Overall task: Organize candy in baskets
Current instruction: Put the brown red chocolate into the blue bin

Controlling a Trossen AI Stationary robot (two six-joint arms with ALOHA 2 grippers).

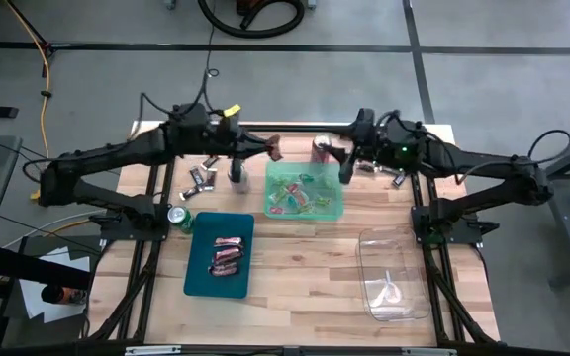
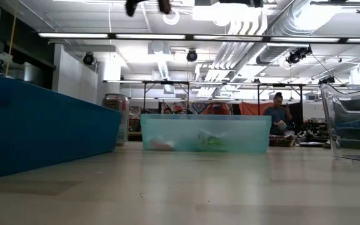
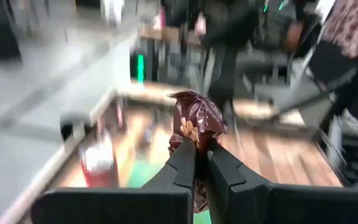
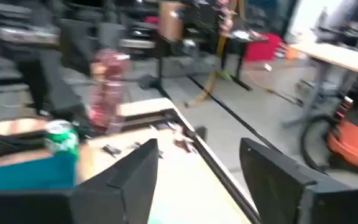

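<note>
In the high view my left gripper (image 1: 265, 148) is above the table just beyond the far left corner of the light green basket (image 1: 305, 191). It is shut on a dark brown wrapped candy (image 1: 274, 149). My right gripper (image 1: 344, 166) hangs open and empty over the green basket's far right corner. Several bright candies lie in the green basket. The teal basket (image 1: 220, 254) holds a few red and pink candies (image 1: 228, 255). The clear basket (image 1: 394, 275) holds a pale piece. Loose candies (image 1: 202, 178) lie on the table near the far edge. My left gripper (image 3: 201, 149) pinches the brown candy between its two fingers at the wrapper's lower part (image 3: 194, 132). The crinkled upper end (image 3: 197, 109) sticks out past the fingertips. The fingers come from the table's left. The candy is lifted clear of the table.
A red can (image 1: 322, 148) stands just beyond the green basket, a silver can (image 1: 236, 174) to its left, and a green can (image 1: 178, 216) by the teal basket's far left corner. More loose candies (image 1: 396, 178) lie near the right arm. A person (image 2: 279, 112) sits far behind the table.
</note>
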